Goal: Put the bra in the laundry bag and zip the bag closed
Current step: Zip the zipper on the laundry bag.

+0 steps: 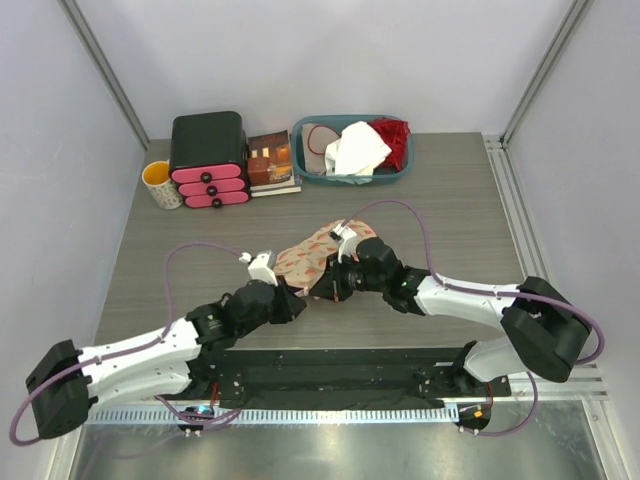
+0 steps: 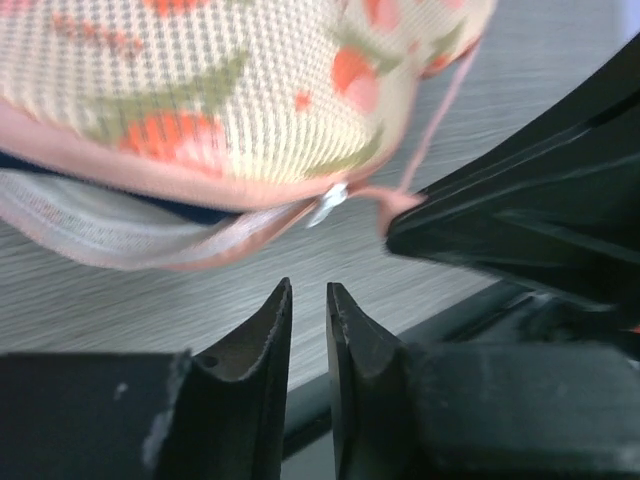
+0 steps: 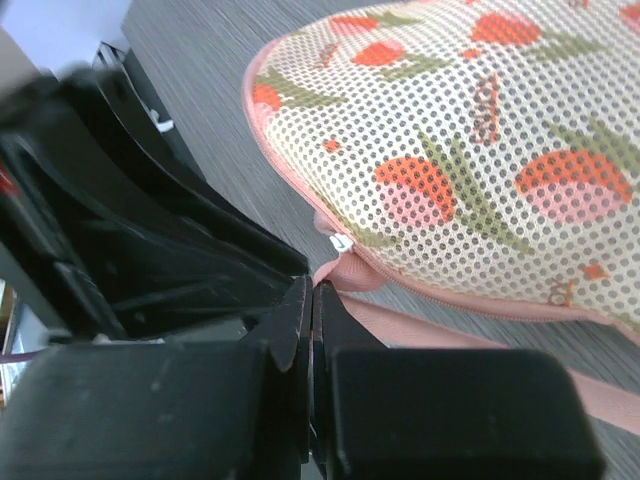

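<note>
The laundry bag (image 1: pixel 318 252) lies mid-table, cream mesh with red floral print and pink trim. In the left wrist view its near edge (image 2: pixel 250 90) gapes a little, and a dark navy strip of the bra (image 2: pixel 195 212) shows inside the gap. The white zipper pull (image 2: pixel 328 203) sits at the bag's near corner, and it also shows in the right wrist view (image 3: pixel 340 242). My right gripper (image 1: pixel 333 284) is shut on the bag's pink tab (image 3: pixel 345 276) just beside that pull. My left gripper (image 2: pixel 308 288) is slightly open and empty, a short way in front of the pull.
A teal basket (image 1: pixel 300 160) with a white cloth (image 1: pixel 355 150) and a red garment (image 1: pixel 393 138) stands at the back. A black and pink drawer box (image 1: pixel 208 158), a yellow mug (image 1: pixel 160 183) and books (image 1: pixel 270 162) stand at the back left.
</note>
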`<move>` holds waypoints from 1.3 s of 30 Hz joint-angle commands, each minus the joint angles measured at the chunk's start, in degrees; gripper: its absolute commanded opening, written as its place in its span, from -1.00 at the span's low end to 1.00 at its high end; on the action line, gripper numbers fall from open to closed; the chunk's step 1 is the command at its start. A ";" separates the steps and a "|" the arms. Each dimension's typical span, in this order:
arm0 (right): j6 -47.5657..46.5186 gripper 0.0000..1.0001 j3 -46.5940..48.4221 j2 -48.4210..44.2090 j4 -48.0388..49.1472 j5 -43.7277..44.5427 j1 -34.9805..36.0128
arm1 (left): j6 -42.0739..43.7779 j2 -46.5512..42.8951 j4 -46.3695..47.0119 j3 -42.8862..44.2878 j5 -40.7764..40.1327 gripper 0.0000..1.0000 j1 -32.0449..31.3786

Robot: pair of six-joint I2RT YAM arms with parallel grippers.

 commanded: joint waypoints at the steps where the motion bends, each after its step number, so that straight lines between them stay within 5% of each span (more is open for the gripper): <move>1: 2.39 -0.98 3.35 -0.73 1.35 -1.17 -0.23 | 5.14 2.38 -3.16 3.64 -16.55 -0.61 -6.20; 13: 4.15 -0.98 2.56 -0.20 3.46 -2.93 -0.23 | 9.27 5.89 -6.25 9.61 -28.26 -0.42 -10.44; 21: 4.33 -0.98 2.56 -0.29 3.81 -3.10 -0.23 | 9.97 7.74 -6.60 11.38 -25.72 -0.57 -10.44; 39: 5.64 -0.98 1.50 -0.91 5.39 -4.51 -0.23 | 12.88 12.92 -6.42 13.57 -24.57 -0.49 -10.44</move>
